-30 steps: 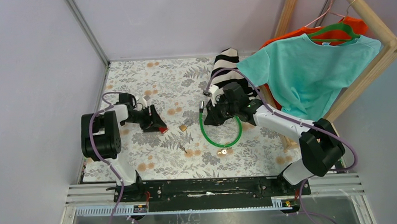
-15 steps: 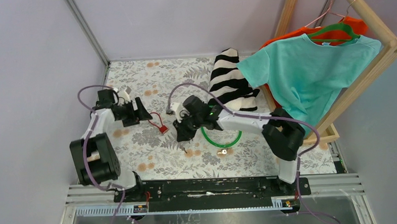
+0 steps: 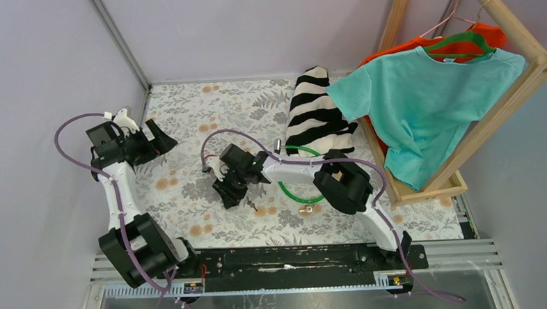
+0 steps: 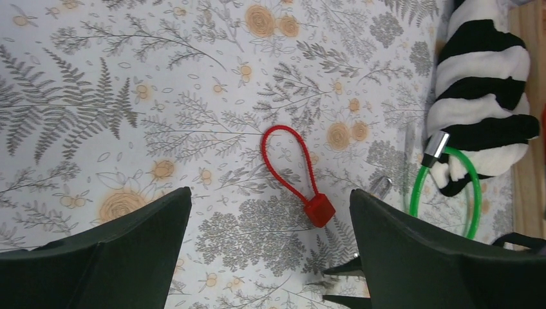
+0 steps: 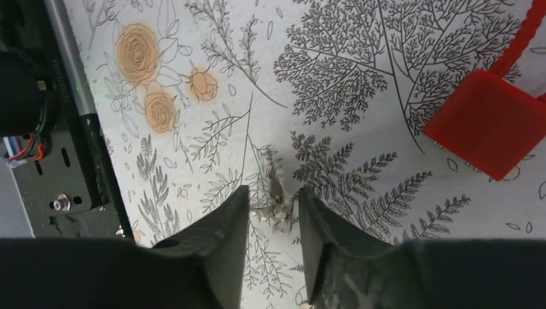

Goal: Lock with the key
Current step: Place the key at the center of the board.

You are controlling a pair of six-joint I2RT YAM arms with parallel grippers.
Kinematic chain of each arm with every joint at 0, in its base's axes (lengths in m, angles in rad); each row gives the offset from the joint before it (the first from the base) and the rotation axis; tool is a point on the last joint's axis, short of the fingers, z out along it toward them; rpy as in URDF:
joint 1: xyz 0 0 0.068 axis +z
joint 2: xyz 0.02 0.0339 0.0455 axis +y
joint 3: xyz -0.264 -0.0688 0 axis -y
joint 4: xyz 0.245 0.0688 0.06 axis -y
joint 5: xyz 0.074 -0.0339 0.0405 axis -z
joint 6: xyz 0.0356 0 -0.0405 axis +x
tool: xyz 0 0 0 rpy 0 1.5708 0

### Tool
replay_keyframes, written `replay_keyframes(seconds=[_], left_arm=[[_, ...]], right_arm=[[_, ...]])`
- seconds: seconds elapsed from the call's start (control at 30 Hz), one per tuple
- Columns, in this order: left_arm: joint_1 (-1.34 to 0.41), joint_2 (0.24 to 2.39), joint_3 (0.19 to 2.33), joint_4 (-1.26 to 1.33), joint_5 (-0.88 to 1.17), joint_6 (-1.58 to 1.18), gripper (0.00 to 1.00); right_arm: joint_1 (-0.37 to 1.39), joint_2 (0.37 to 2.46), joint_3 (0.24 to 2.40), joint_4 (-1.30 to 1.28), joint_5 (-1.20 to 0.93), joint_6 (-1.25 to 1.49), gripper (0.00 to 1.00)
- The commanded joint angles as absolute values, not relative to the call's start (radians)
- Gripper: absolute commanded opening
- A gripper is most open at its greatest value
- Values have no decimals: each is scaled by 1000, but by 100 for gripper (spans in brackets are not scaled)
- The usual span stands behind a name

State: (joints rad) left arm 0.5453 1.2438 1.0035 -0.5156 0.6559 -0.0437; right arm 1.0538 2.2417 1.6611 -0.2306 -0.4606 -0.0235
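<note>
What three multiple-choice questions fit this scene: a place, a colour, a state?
1. The green cable loop lies beside: A the striped cloth; B the left arm's base; C the left wall.
2. The shirt on the green hanger is: A yellow; B teal; C white.
3. The left fingers are: A shut on a key; B shut on the red lock; C wide open, empty.
Answers: A, the loop runs by the cloth's end; B, teal fabric hangs there; C, the red lock between them lies on the table below.
</note>
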Motion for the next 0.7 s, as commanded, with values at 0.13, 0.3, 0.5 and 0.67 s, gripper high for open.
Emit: replay_keyframes(seconds=[0.13, 0.3, 0.5, 0.67], left_arm=[[549, 1205, 991, -426, 780, -61, 100], [485, 1154, 969, -378, 770, 2, 100], [272, 1049, 886, -245, 573, 73, 100], [139, 1028, 843, -129, 472, 108, 100]], right_arm=[[1052, 2165, 1718, -299, -378, -101, 75], [972, 1937, 1519, -249, -318, -173, 99], [819, 1672, 1354, -263, -215, -251, 99], [759, 1474, 1243, -295, -51, -270, 99]])
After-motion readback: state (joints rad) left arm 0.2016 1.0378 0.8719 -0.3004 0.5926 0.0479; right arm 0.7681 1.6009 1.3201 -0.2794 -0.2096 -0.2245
